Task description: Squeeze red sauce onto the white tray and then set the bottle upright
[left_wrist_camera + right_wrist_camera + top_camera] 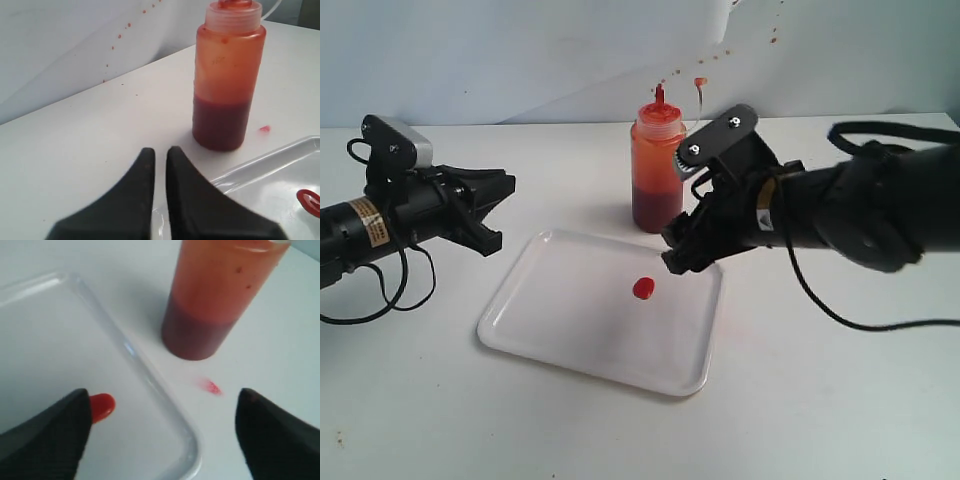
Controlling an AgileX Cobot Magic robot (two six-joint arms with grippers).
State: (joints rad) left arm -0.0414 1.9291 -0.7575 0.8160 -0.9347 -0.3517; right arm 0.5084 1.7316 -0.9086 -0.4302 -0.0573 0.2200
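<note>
The bottle [657, 165] stands upright on the table just behind the white tray [570, 310], with dark sauce filling its lower part; nothing holds it. A round blob of red sauce [643, 288] lies on the tray right of its middle. My right gripper [680, 250] hangs open over the tray's far right corner, just in front of the bottle [210, 305], with the blob [102, 406] beside one finger. My left gripper [488, 212] is shut and empty at the tray's left, pointing toward the bottle [227, 85].
A tiny pale-red smear [212, 387] marks the table between the bottle's foot and the tray's rim [150, 380]. Red splatter dots [720, 55] run up the white backdrop behind the bottle. Black cables trail from both arms.
</note>
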